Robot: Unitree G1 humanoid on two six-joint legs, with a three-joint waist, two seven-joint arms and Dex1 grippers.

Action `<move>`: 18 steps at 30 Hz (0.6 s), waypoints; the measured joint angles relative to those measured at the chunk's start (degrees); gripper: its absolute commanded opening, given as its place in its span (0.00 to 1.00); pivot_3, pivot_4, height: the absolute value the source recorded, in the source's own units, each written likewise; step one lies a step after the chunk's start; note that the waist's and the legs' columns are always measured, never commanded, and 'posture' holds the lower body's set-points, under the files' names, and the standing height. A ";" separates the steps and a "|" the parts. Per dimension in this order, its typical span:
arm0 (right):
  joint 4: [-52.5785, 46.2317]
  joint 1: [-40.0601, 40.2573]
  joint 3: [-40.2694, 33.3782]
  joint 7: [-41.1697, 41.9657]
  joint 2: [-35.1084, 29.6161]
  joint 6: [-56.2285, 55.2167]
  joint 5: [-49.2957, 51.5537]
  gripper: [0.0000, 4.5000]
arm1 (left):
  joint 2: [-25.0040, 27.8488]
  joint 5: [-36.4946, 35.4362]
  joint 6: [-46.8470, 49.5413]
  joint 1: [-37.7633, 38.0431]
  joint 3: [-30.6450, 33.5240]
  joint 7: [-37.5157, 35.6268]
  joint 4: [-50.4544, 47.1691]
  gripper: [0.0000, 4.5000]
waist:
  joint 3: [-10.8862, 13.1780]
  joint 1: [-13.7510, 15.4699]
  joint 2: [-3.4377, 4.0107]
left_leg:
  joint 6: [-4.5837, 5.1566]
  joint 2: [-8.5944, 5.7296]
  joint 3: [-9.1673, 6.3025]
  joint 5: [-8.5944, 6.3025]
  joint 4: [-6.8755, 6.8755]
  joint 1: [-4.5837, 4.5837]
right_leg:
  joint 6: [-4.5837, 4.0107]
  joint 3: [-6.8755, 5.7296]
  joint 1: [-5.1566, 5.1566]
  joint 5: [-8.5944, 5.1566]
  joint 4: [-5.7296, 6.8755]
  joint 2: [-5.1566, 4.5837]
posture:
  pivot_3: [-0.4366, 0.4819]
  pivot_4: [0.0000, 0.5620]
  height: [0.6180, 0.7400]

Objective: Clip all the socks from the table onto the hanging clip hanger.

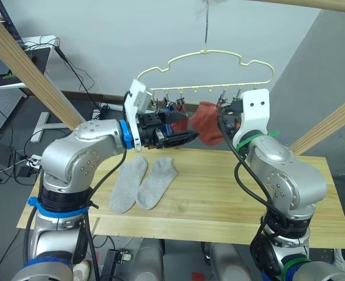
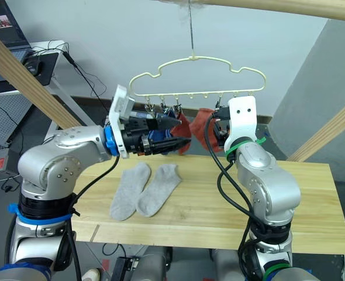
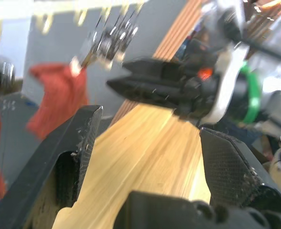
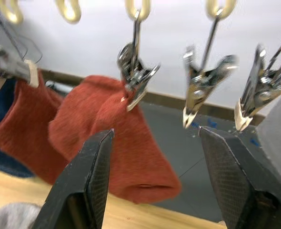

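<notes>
While both grippers, left [image 3: 145, 157] and right [image 4: 155, 176], hang open and empty mid-frame, I risk knocking the red sock [image 4: 126, 138] off its clip [image 4: 136, 76].

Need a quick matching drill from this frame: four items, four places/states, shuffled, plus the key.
Column 1:
1. grey socks
2. rust red sock
3. right gripper
4. clip hanger

Column 2:
A. hanging from a metal clip
B. jaws open, nothing held
C. lying flat on the table
D. hooked above, wavy pale-yellow outline

Pairs: 1-C, 2-A, 3-B, 4-D
</notes>
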 measured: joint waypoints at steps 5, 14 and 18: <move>-0.40 0.41 0.41 -1.93 0.83 -1.02 -2.26 0.65 | 2.47 -0.04 -0.82 -0.04 -0.01 -2.23 0.54 0.84 | 0.00 -0.26 0.00 | 0.00 0.01 -0.01 0.00 0.00 0.00 | 0.00 -0.02 -0.01 0.00 0.02 0.00 | 0.47 0.46 1.00; -0.50 0.83 0.43 -3.26 2.77 -2.20 -4.22 0.57 | 4.80 1.12 -5.33 0.47 0.04 -3.37 0.98 0.84 | -0.01 -0.37 -0.01 | -0.02 0.01 -0.01 0.01 0.00 0.00 | 0.00 -0.01 -0.01 0.00 0.03 0.00 | 0.47 0.47 1.00; -0.50 0.77 0.49 -3.72 3.51 -2.68 -4.43 0.46 | 4.79 1.12 -5.66 0.48 0.04 -3.05 0.94 0.84 | -0.01 -0.38 -0.01 | -0.02 0.01 0.00 0.01 0.01 0.00 | 0.00 0.00 -0.01 0.00 0.03 0.00 | 0.47 0.49 1.00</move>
